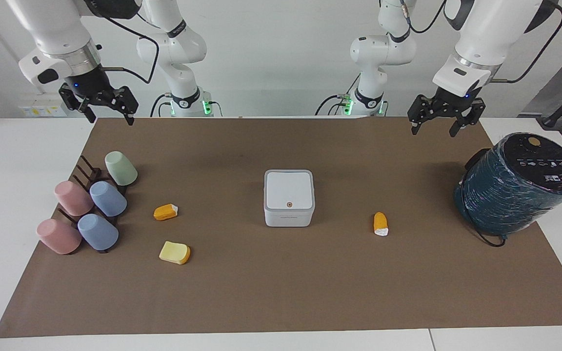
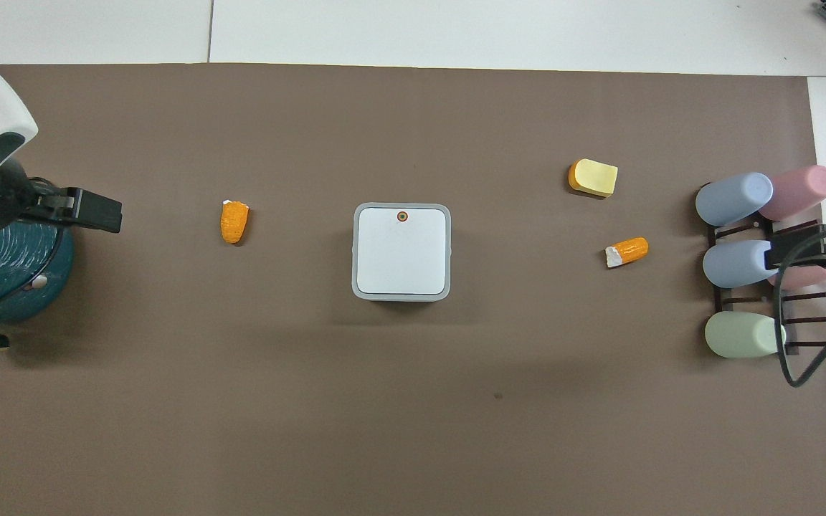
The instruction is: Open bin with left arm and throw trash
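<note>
Faint grey print on the bin's [image 1: 289, 197] front wall and white icons on the dark teal cylinder's [image 1: 515, 195] black top, neither readable from here. Bin is a white square box, rounded corners, lid down, orange dot on top, mid-mat; one orange stub [image 1: 380, 224] toward the left arm's end, another stub [image 1: 165, 211] and the yellow slice [image 1: 174, 252] toward the cup rack [image 1: 86, 204]. Left gripper [image 1: 438, 126] and right gripper [image 1: 108, 116] both released, hanging empty over the mat's two side ends.

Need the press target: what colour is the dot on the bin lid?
Orange, on the white lid of the bin; clearest in the overhead view.
</note>
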Motion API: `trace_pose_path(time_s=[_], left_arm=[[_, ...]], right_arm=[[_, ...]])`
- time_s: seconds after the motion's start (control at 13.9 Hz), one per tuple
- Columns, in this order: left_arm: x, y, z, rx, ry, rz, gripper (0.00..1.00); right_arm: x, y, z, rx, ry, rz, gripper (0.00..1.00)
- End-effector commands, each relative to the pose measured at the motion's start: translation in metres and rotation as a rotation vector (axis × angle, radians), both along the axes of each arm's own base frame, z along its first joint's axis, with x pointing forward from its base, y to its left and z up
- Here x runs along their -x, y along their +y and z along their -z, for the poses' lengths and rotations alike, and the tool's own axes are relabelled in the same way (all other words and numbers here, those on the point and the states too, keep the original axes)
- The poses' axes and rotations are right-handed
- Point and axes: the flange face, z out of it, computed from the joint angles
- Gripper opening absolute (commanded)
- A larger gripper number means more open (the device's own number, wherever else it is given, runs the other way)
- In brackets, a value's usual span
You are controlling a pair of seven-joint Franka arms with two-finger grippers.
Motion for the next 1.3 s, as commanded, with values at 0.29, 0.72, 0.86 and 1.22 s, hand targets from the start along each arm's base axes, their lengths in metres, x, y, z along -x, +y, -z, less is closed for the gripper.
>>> trace_pose_path(time_s=[0.29, 0.72, 0.86, 1.22], left_arm=[[0.003, 0.009, -0.001, -0.014, -0.014, 0.004, 1.0], [0.005, 0.005, 0.001, -0.014, -0.013, 0.01, 1.0], [0.005, 0.005, 0.001, -0.013, -0.013, 0.012, 1.0], [0.006, 0.006, 0.003, -0.014, -0.008, 0.012, 1.0]], right_arm=[[0.006, 0.001, -0.001, -0.015, 0.003, -0.001, 1.0], [0.001, 0.002, -0.003, -0.014, -0.035, 0.025, 1.0], [0.0, 0.002, 0.002, -0.013, -0.033, 0.065, 1.0], [-0.01, 0.009, 0.053, -0.013, -0.059, 0.197, 1.0]])
